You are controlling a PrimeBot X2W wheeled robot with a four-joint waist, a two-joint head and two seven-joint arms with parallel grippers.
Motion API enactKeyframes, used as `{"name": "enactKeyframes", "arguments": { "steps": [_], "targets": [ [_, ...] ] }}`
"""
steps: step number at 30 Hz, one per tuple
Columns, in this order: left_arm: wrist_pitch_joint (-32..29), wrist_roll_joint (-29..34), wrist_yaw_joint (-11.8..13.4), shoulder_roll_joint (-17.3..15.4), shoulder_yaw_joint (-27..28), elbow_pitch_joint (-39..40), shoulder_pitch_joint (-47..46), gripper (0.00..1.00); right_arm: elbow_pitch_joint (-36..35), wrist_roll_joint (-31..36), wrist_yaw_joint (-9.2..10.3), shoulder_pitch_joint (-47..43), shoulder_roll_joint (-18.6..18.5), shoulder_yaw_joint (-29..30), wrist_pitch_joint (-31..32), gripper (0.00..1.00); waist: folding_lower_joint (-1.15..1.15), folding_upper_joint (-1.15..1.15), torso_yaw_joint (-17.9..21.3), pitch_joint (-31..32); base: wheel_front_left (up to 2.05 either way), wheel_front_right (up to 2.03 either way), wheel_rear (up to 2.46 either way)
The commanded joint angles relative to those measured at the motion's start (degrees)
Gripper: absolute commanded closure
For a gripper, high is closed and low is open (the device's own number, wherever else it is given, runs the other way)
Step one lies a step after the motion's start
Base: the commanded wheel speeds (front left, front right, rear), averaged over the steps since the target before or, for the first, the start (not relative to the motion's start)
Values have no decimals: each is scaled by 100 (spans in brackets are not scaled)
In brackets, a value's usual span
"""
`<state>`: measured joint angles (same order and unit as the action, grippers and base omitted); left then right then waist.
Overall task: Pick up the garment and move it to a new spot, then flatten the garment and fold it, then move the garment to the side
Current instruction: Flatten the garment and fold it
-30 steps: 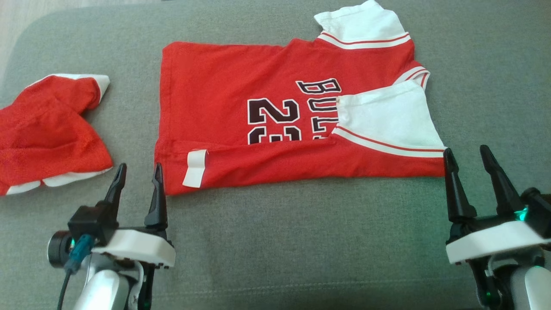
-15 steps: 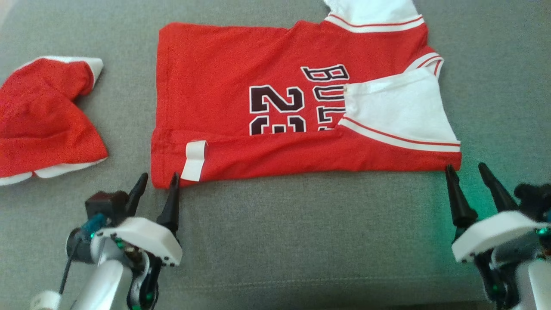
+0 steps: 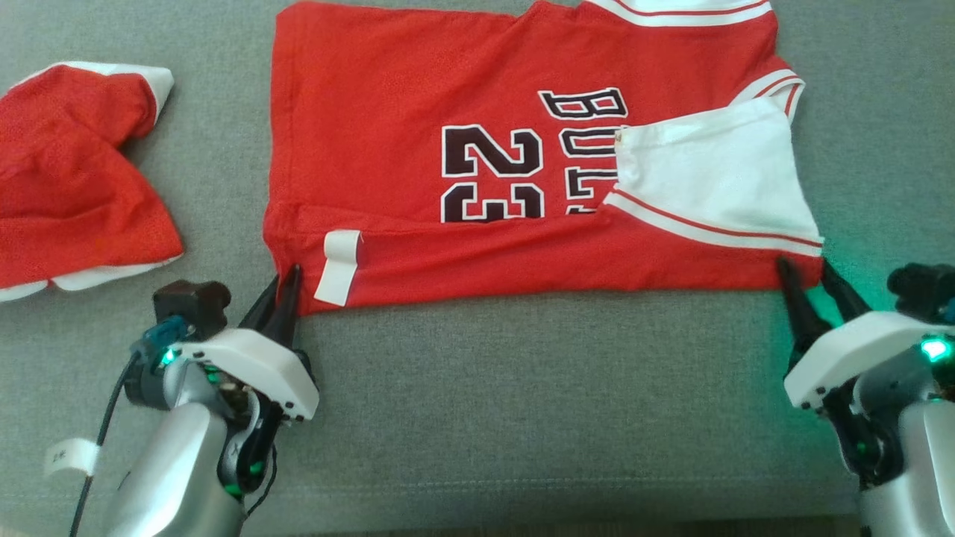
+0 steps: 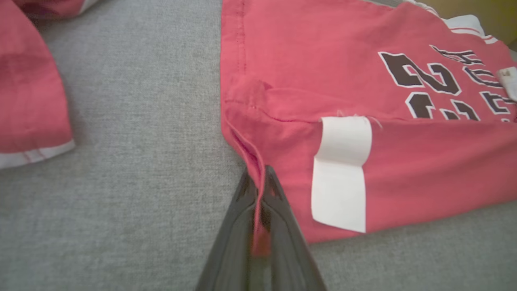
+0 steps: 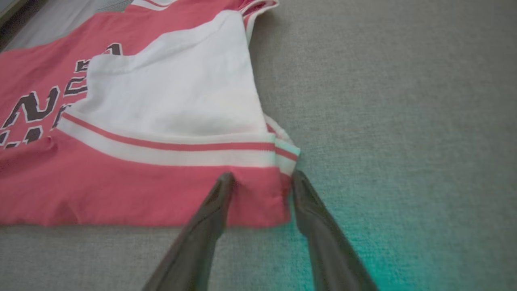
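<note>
While the left gripper (image 3: pixel 287 280) is clamped on the near-left corner of the red jersey (image 3: pixel 418 97), the right gripper (image 3: pixel 804 267) sits at the near-right corner with its fingers apart.

Jersey: lies spread on the grey fabric surface (image 3: pixel 522 410), centre of the head view, hem toward the robot's left, collar end toward its right. Near edge is folded over onto the body, hiding the lower part of the dark "23" (image 3: pixel 492 171). White sleeve (image 3: pixel 709 171) lies folded in over the lettering. White strip (image 3: pixel 337 267) lies on the folded band, just beside the left gripper.

Left gripper, wrist view (image 4: pixel 260 173): fingers pressed together, a ridge of red cloth pinched between them, tips at the corner fold.

Right gripper, wrist view (image 5: pixel 261 176): jaws parted, straddling the red corner below the striped sleeve band. One fingertip rests over the cloth, the other at its outer edge. Cloth between them is not pinched. Green glow on the surface beside it.

Second red garment (image 3: pixel 67 179), white-trimmed, lies crumpled at far left, apart from the jersey.
</note>
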<state>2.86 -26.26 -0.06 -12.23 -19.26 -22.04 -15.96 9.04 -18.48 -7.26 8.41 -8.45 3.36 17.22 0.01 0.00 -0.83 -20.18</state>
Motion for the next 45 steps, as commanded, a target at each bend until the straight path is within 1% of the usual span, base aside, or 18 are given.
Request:
{"name": "enactKeyframes", "arguments": {
  "steps": [1, 5, 9, 16, 25, 26, 27, 28, 29, 30, 32, 36, 39, 41, 45],
  "targets": [
    [4, 35, -3, -154, 165, 97, -112, 100, -184, -69, -23, 139, -89, -112, 1, 100, -1, 0, -7, -9, 0, 0, 0],
    [101, 80, 57, -199, 169, 263, -76, 100, -330, -157, -23, 22, -61, -62, -18, 100, -1, 0, -38, 10, 0, 0, 0],
    [112, 145, 167, -301, 176, 513, 78, 100, -589, -225, -23, -320, 7, 64, 20, 100, -1, 0, -62, 93, 0, 0, 0],
    [-146, 88, 409, -491, 244, 1032, 685, 100, -1083, -237, -23, -1077, 154, 229, 241, 100, -1, 0, 34, 348, 0, 0, 0],
    [-597, -15, 620, -534, 130, 1450, 1389, 100, -1268, -247, -23, -1665, 308, 375, 384, 100, -1, 0, 78, 683, 0, 0, 0],
    [-687, -72, 593, -514, 92, 1462, 1446, 100, -1277, -263, -23, -1714, 329, 389, 408, 89, -1, 0, 75, 709, 0, 0, 0],
    [-702, -83, 593, -510, 80, 1485, 1465, 100, -1288, -275, -23, -1750, 346, 401, 416, 55, -1, 0, 69, 729, 0, 0, 0],
    [-684, -28, 635, -527, 69, 1487, 1466, 73, -1287, -273, -23, -1788, 360, 416, 430, 2, -1, 0, 60, 760, 0, 0, 0],
    [-658, 0, 680, -518, 72, 1492, 1469, 8, -1319, -281, -23, -1807, 376, 425, 406, 0, -1, 0, 55, 779, 0, 0, 0],
    [-634, 19, 711, -510, 70, 1496, 1472, 0, -1357, -287, -23, -1815, 390, 424, 377, 0, -1, 0, 57, 793, 0, 0, 0],
    [-517, 53, 783, -482, 98, 1512, 1469, 0, -1463, -228, -23, -1790, 402, 422, 243, 0, -1, 0, 70, 837, 0, 0, 0],
    [80, 207, 954, -419, 242, 1639, 1374, 0, -1794, -26, -23, -1597, 410, 392, -244, 0, -1, 0, 94, 934, 0, 0, 0],
    [506, 368, 1116, -370, 329, 1847, 1268, 0, -2090, 221, -23, -1361, 334, 248, -587, 0, -1, 0, 103, 1017, 0, 0, 0],
    [685, 434, 1185, -359, 376, 1981, 1194, 0, -2235, 334, -23, -1194, 301, 149, -702, 0, -1, 0, 115, 1060, 0, 0, 0],
    [851, 495, 1171, -382, 408, 2166, 1012, 0, -2377, 416, -23, -935, 241, 20, -779, 0, -1, 0, 104, 1091, 0, 0, 0]
  ]
}}
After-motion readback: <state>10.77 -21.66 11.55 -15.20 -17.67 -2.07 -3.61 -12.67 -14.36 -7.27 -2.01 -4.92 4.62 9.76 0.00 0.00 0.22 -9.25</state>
